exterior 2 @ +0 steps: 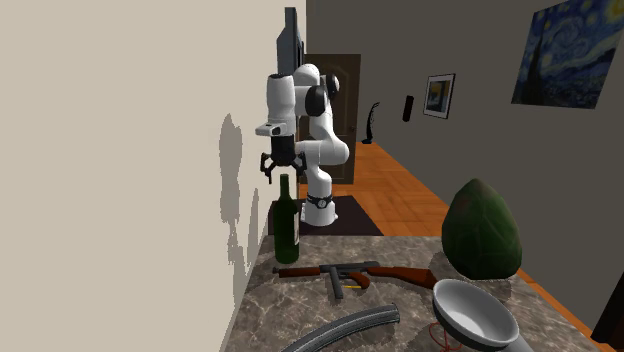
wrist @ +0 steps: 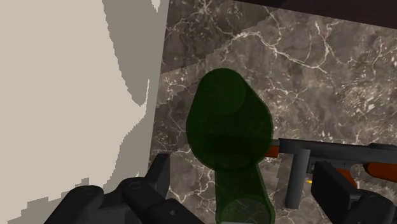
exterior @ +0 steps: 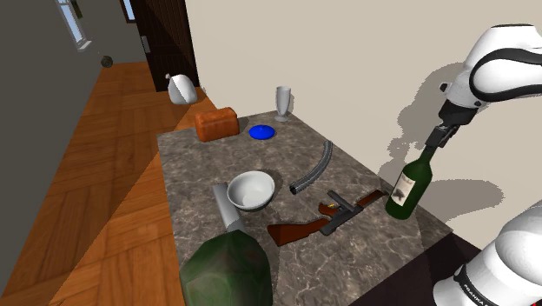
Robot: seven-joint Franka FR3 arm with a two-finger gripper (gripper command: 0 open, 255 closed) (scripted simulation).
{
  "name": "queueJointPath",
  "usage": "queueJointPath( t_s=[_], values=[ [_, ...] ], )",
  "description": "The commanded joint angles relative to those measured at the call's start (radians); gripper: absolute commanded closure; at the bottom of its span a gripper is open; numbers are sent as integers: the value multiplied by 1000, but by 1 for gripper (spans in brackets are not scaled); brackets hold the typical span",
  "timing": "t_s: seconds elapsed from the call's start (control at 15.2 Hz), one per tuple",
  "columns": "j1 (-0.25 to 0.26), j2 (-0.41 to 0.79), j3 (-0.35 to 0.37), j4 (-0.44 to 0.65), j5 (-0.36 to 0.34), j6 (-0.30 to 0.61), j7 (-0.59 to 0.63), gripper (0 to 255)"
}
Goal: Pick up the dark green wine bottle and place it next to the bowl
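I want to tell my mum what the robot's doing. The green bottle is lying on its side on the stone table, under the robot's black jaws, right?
Not quite. The green bottle is not lying on its side: it stands upright on the stone table, as the second exterior view shows. The rest is right: it is under the gripper, whose black jaws are open.

The wall (exterior: 347,61) runs close along one edge of the desk (exterior: 195,165), just behind the wine bottle (exterior: 408,187), so that side is tight. A gun (exterior: 326,219) and a curved magazine (exterior: 314,167) lie flat between the bottle and the bowl (exterior: 251,189). A grey cylinder (exterior: 224,204) and a big green lump (exterior: 228,269) crowd one side of the bowl. Bare marble lies open on the other, toward the bread loaf (exterior: 216,123).
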Motion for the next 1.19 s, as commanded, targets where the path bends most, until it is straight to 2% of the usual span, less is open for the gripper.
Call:
queueJointPath(
  t_s=[0.0, 0.59, 1.12],
  values=[
    [0, 0, 0, 0, 0, 0, 0, 255],
    [0, 0, 0, 0, 0, 0, 0, 255],
    [10, -10, 23, 101, 22, -110, -2, 255]
  ],
)
